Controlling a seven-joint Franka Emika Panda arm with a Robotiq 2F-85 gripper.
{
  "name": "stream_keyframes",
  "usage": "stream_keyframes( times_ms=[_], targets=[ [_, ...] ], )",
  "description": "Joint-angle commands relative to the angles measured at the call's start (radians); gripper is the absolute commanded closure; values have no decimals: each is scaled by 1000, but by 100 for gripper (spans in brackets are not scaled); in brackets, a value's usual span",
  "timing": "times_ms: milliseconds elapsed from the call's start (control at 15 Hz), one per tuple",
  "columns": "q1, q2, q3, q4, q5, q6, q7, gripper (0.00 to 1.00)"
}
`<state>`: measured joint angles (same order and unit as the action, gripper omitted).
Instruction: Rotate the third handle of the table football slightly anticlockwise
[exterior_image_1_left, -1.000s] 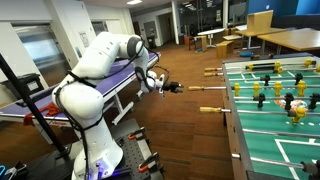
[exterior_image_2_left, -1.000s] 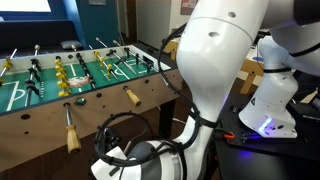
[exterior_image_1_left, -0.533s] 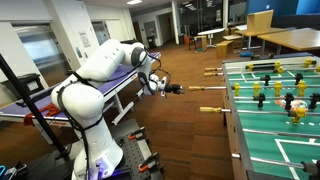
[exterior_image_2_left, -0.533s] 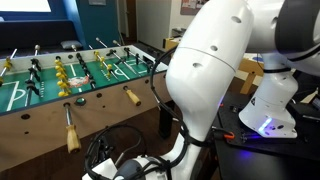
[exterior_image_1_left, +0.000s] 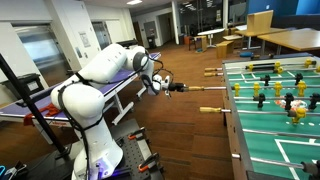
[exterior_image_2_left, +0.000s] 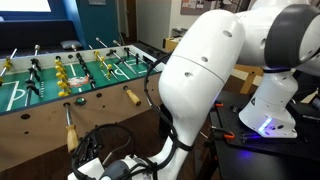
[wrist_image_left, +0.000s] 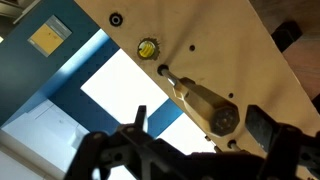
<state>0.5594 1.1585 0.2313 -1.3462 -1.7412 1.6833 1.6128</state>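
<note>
The football table (exterior_image_1_left: 232, 100) stands at the right in an exterior view, with wooden rod handles sticking out of its side. My gripper (exterior_image_1_left: 174, 87) is level with the middle handle (exterior_image_1_left: 197, 89) and just off its tip. In the wrist view the hexagonal wooden handle (wrist_image_left: 195, 98) points at the camera from the tan side panel (wrist_image_left: 215, 40). My gripper (wrist_image_left: 200, 130) is open, with one dark finger on each side of the handle's end, not touching it. In an exterior view (exterior_image_2_left: 131, 97) a handle shows, and my gripper is near it at the bottom.
Two more handles (exterior_image_1_left: 212, 71) (exterior_image_1_left: 212, 109) stick out beyond the middle one and one nearer. A purple-topped table (exterior_image_1_left: 120, 85) stands behind the arm. A handle (exterior_image_2_left: 70, 128) projects from the table's near side. Open wooden floor lies between robot base and table.
The arm has reached further toward the football table, bringing the gripper up to the tip of the middle handle. The gripper has stayed open.
</note>
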Motion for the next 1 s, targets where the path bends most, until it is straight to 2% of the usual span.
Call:
stream_keyframes(
  times_ms=[0, 400, 933],
  targets=[
    [26, 51, -27, 89, -22, -6, -65, 0],
    [50, 114, -57, 174, -23, -11, -140, 0],
    [78, 195, -103, 277, -17, -28, -169, 0]
  ],
)
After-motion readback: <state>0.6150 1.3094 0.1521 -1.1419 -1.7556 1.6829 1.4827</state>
